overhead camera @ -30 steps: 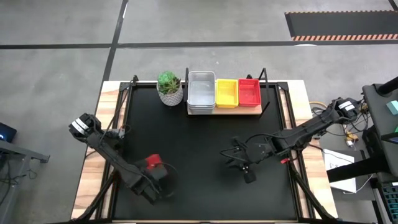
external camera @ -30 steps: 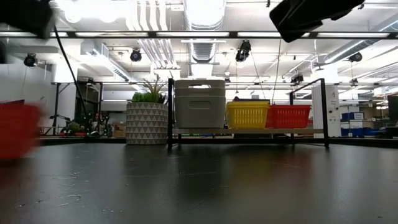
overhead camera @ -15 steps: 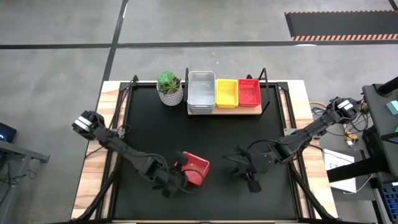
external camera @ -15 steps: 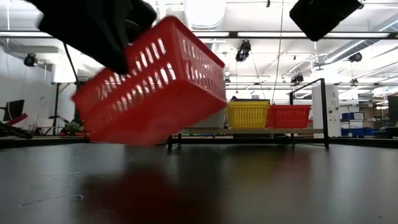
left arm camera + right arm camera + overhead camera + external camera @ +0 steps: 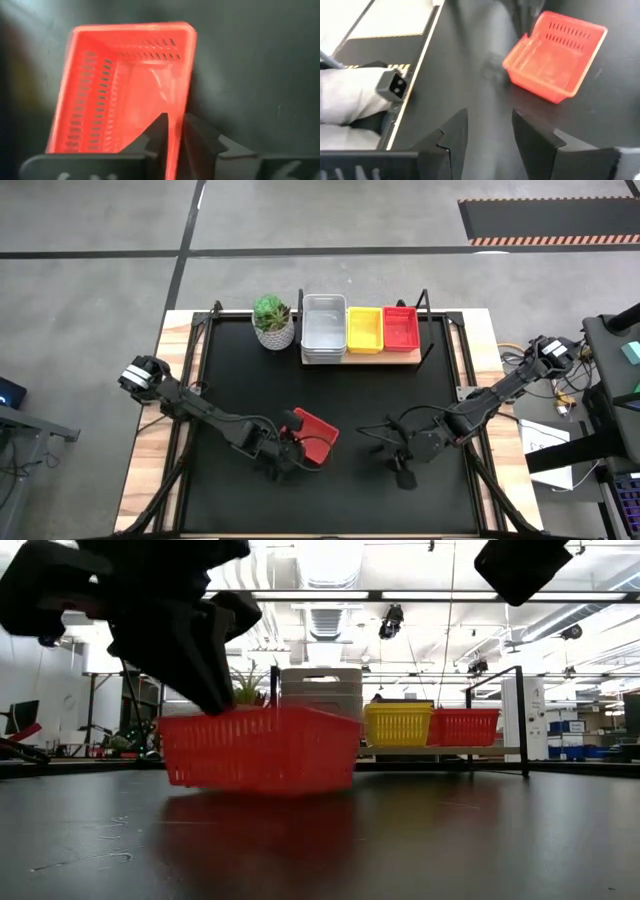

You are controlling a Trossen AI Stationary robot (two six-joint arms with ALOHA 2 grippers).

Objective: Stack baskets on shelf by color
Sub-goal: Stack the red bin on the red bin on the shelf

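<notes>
Near the front middle of the black tabletop [image 5: 330,390], the left tool [image 5: 298,451] is clenched on one side wall of a red basket [image 5: 314,436]. Its wrist view shows the two dark fingers [image 5: 156,131] pinching that thin wall, one inside the basket and one outside. From the low view the basket sits level at or just above the mat, with the dark tool above its left end; whether it fully rests on the surface is hard to tell.

To the right of it and a little apart, the right tool [image 5: 397,461] hangs well above bare mat. Its fingers [image 5: 452,131] stand spread with nothing between them, and its wrist view looks past them toward the same red basket.

Along the far edge stands the shelf [image 5: 410,358], a light wooden board with thin black uprights at its ends. On it, from left to right, are a stack of white-grey baskets [image 5: 323,326], a yellow basket [image 5: 364,328] and a red basket on the shelf [image 5: 401,327], set side by side and touching. The low view shows the white-grey stack taller than the yellow and red ones beside it. A potted plant [image 5: 272,321] in a white patterned pot stands on the mat just left of the shelf.
</notes>
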